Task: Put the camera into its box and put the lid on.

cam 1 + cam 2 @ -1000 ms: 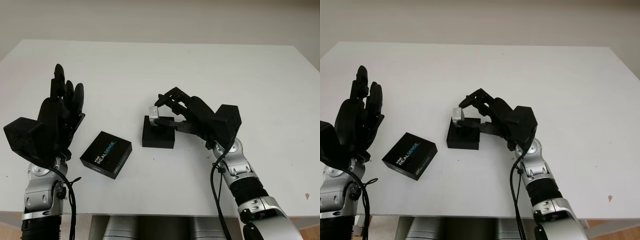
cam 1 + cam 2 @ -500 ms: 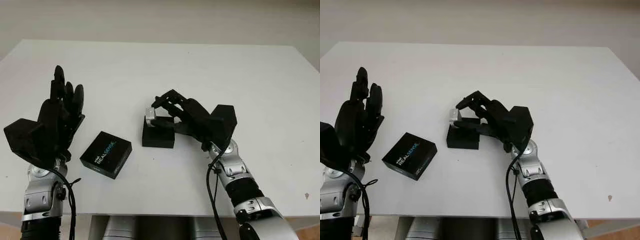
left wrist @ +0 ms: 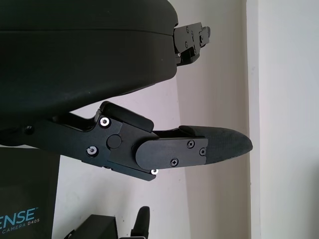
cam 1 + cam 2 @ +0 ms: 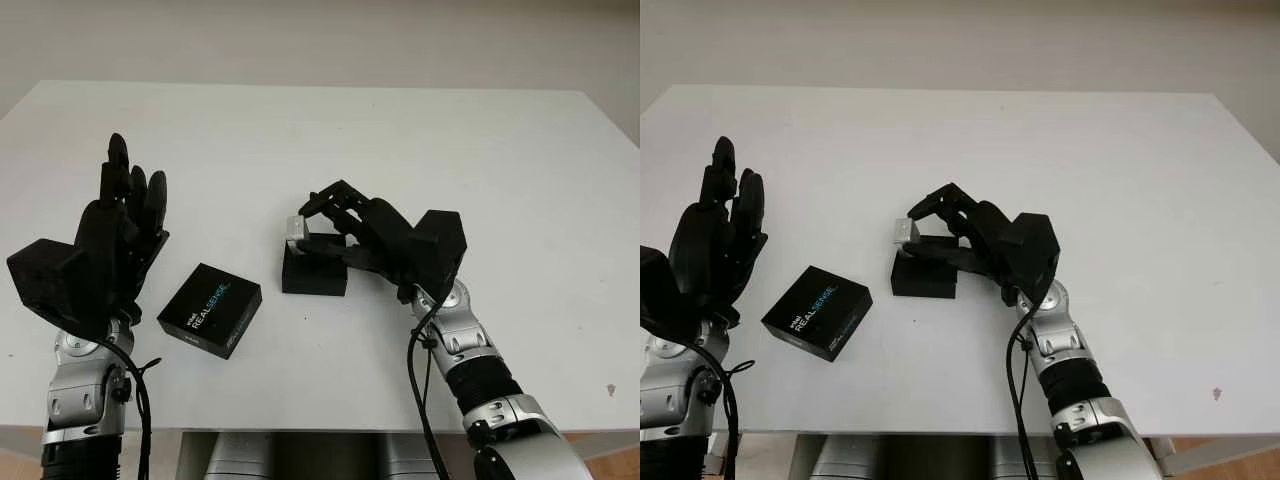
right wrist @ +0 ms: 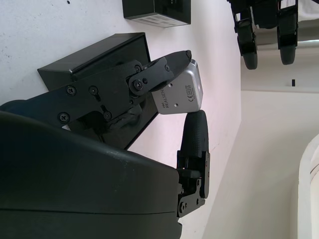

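My right hand has crept slightly left, still pinching the camera above the box; my left hand stays raised, open, beside the lid.

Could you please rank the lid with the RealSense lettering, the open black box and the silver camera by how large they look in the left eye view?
1. The lid, largest.
2. The box, somewhat smaller, though the right hand covers part of it.
3. The camera, clearly smallest, pinched by that hand above the box.
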